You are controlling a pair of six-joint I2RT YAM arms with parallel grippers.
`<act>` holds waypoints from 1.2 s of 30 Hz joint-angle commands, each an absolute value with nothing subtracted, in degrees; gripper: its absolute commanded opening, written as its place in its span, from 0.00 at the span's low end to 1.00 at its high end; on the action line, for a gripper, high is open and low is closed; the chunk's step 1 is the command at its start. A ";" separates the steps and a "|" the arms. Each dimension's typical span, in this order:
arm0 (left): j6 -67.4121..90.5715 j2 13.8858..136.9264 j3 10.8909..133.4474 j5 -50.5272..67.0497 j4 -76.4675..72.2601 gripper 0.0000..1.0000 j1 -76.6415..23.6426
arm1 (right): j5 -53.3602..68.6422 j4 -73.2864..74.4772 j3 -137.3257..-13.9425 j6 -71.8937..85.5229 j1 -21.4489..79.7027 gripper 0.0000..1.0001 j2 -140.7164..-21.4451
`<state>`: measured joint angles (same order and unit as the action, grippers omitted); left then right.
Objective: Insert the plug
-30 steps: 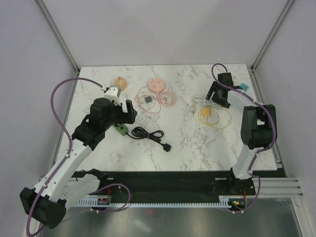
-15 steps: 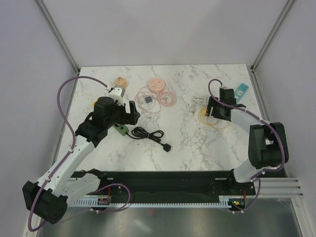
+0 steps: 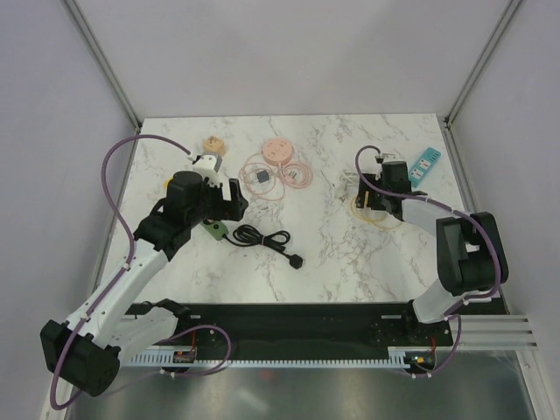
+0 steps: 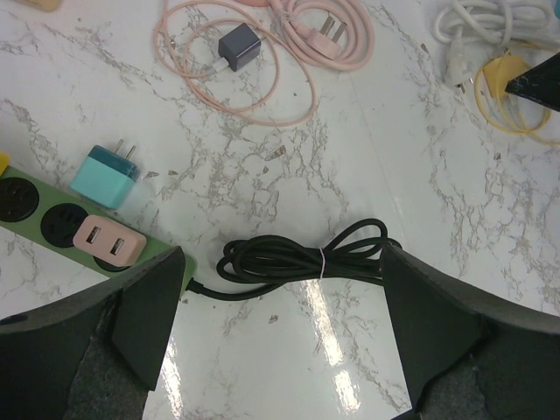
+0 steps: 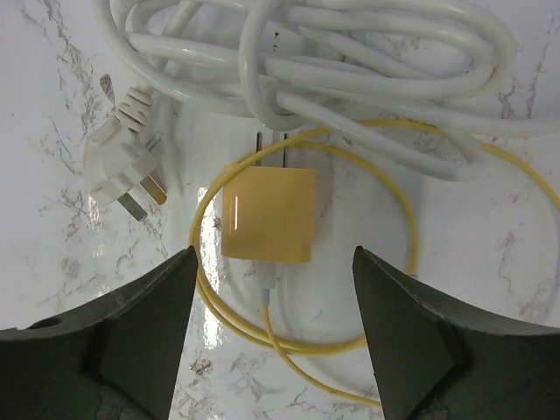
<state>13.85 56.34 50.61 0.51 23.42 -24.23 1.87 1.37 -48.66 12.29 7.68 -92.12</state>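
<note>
Below right gripper (image 5: pixel 273 255): yellow plug (image 5: pixel 269 214).

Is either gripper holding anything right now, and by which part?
Nothing is held. The right gripper is open over the yellow charger, fingers clear of it; the left gripper is open above the black cord.

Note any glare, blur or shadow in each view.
Top external: even light, sharp, only faint shadows on the marble table. Left wrist: white glare streaks on the marble below the black cable; its fingers are dark. Right wrist: a bright highlight on the marble just left of the yellow charger; fingers soft-edged.
</note>
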 commanded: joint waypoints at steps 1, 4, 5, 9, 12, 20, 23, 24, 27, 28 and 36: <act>14.24 55.99 51.33 0.18 21.44 1.00 -24.26 | 1.58 -1.49 -50.27 10.20 9.31 0.79 -93.95; 14.41 55.99 51.33 0.18 21.36 1.00 -24.17 | -0.87 -1.05 -50.89 9.49 10.46 0.79 -95.45; 14.41 55.99 51.33 0.18 21.36 1.00 -24.26 | -1.49 -0.97 -50.98 9.32 10.89 0.78 -96.23; 14.41 55.90 51.24 0.18 21.36 1.00 -24.17 | -2.89 -0.18 -52.47 9.32 11.25 0.75 -97.56; 14.68 55.90 51.24 -1.14 21.27 1.00 -24.26 | -5.53 1.22 -53.61 9.23 11.69 0.72 -98.08; 14.85 55.99 51.06 -1.41 21.18 1.00 -24.26 | -4.05 4.13 -54.67 9.05 11.78 0.74 -96.07; 15.03 56.69 51.33 -0.79 21.18 1.00 -24.26 | -3.43 4.74 -55.19 9.66 11.87 0.77 -94.84; 14.94 56.78 51.33 -0.70 21.18 1.00 -24.17 | -3.34 4.75 -55.46 9.75 11.87 0.77 -94.49; 14.94 56.69 51.06 -0.88 21.18 1.00 -24.17 | -2.99 5.71 -56.42 10.37 11.78 0.76 -92.99; 14.85 56.69 50.98 -0.97 21.18 1.00 -24.26 | -3.16 5.89 -56.69 10.37 11.86 0.74 -92.64; 14.77 57.04 51.06 -0.44 21.18 1.00 -24.26 | -8.52 9.93 -58.53 8.53 11.16 0.66 -92.98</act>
<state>13.89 56.73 50.61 -0.10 23.42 -24.23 -5.98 7.92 -56.84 9.52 11.53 -92.55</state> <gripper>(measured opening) 0.994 0.662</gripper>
